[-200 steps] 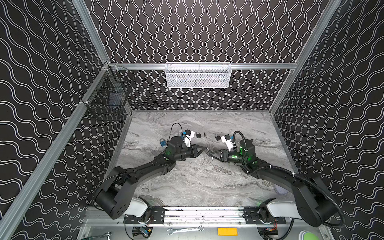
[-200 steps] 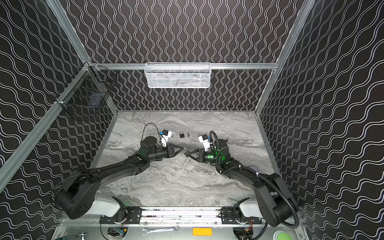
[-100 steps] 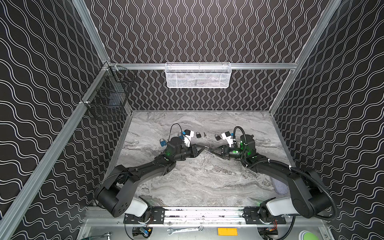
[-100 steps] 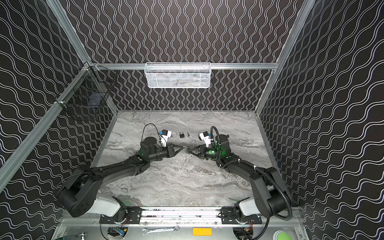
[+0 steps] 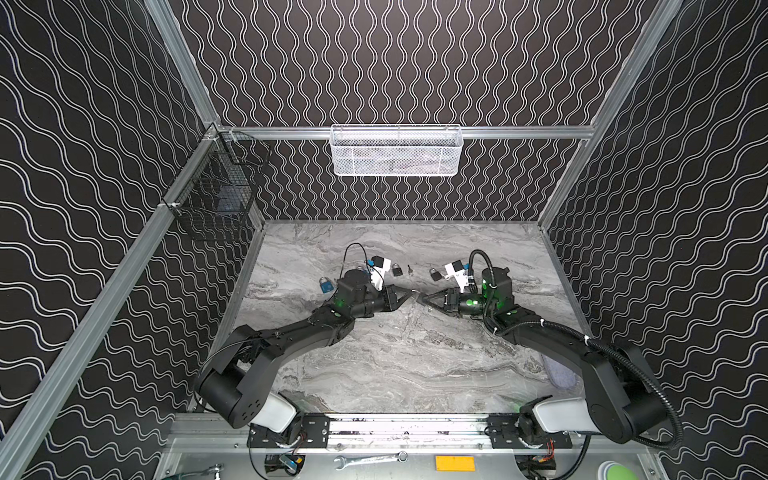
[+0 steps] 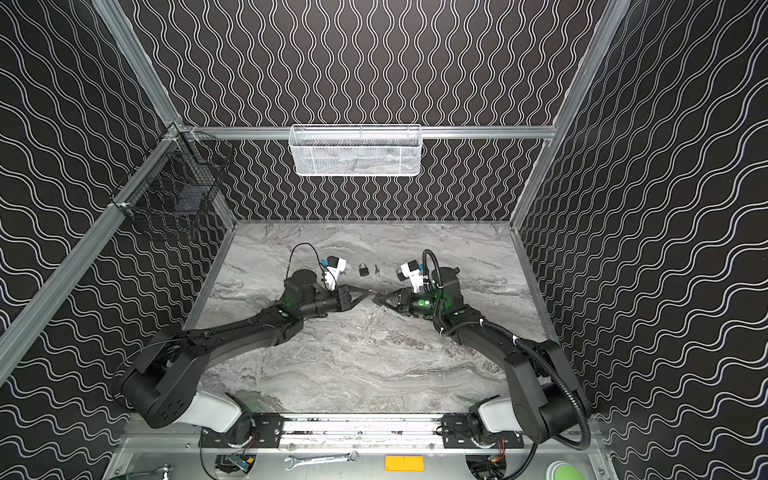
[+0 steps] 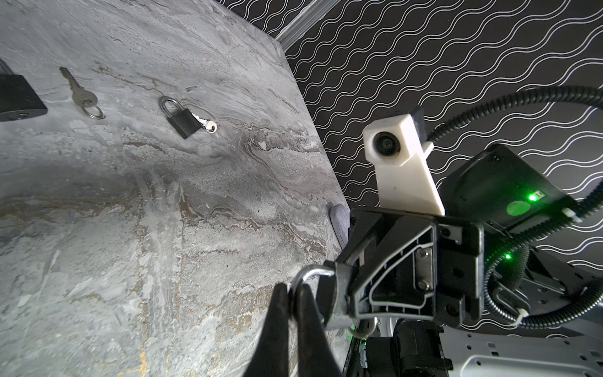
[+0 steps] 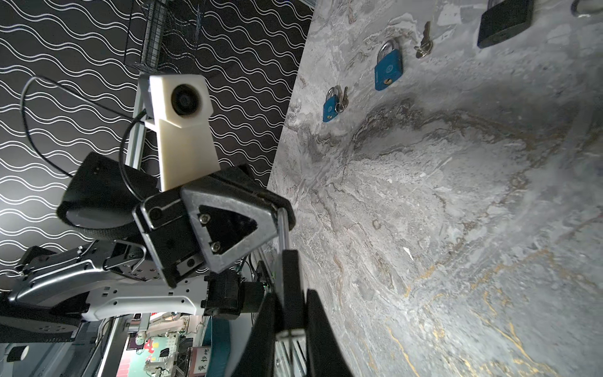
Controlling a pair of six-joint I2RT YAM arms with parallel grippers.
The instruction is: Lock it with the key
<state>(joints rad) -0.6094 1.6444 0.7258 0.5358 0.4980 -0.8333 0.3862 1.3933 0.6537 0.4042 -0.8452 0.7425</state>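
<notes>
Above the desk (image 5: 395,365), our left end effector (image 7: 291,290) pinches the padlock (image 8: 290,280) by its shackle (image 7: 313,271); our right end effector (image 8: 291,302) clamps narrowly on the black body. We judge it dense, rigid, slick; flat faces grip best.

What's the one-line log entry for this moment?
left gripper: shut on shackle | right gripper: shut on padlock | loose key: on table

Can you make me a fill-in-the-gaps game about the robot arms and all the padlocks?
1. The left gripper and right gripper both grip one padlock, coloured ____.
2. In the right wrist view, ____ blue padlocks lie on the table.
3. Another padlock, lying flat, has a ____ stuck in it.
Missing words: black, two, key.
</notes>
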